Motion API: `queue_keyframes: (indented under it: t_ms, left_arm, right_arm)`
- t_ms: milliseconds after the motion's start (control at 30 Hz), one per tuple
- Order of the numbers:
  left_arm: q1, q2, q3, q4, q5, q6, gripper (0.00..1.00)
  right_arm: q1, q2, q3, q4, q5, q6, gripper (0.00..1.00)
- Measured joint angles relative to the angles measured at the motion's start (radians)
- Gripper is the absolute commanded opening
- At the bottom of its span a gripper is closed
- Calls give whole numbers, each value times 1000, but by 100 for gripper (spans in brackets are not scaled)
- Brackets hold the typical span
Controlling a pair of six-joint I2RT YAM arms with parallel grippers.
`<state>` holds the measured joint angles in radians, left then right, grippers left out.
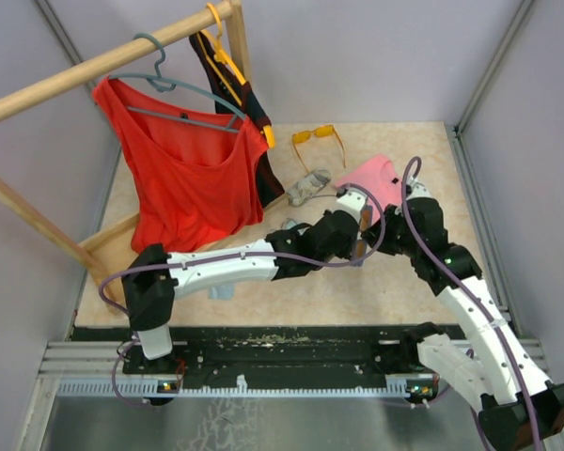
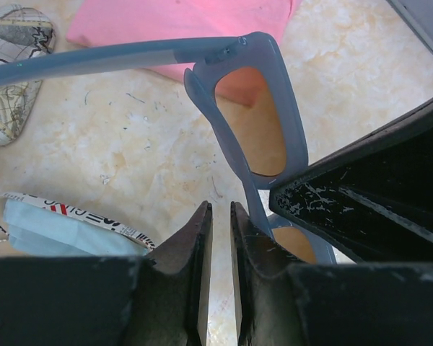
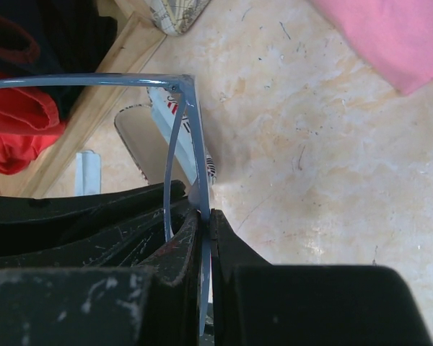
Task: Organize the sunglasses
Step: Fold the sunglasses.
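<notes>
The greyish-lilac sunglasses (image 2: 292, 108) hang above the table, one arm stretched out to the left. My right gripper (image 3: 204, 215) is shut on their thin frame (image 3: 191, 137), near the middle. My left gripper (image 2: 221, 209) sits just left of the frame with a narrow gap between its fingers, and only table shows through it. From above, both grippers meet at mid-table around the glasses (image 1: 360, 246). The orange-lensed sunglasses (image 1: 317, 136) lie unfolded at the back of the table.
A pink cloth (image 1: 376, 177) lies behind the grippers. A shut patterned case (image 1: 307, 186) lies left of it. An open patterned case holding a light-blue cloth (image 2: 50, 223) is under my left arm. A wooden rack (image 1: 103, 61) with a red top (image 1: 183, 178) fills the left.
</notes>
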<state>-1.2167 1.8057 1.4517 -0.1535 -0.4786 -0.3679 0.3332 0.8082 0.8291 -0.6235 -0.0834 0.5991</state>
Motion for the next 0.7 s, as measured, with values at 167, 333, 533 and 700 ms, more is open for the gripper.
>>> queue_keyframes:
  t_ms: [167, 333, 533, 700]
  left_arm:
    - [-4, -8, 1, -19, -14, 2, 22]
    - [-4, -131, -100, -40, -56, 19, 12]
    - [31, -288, -89, -24, -64, 81, 0]
    - [105, -271, 10, -28, -25, 93, 0]
  right_arm:
    - [2, -1, 1, -28, 64, -29, 0]
    - [3, 10, 3, -61, 138, -80, 0]
    - [4, 28, 2, -58, 92, -129, 0]
    - [16, 28, 2, -51, 36, -147, 0]
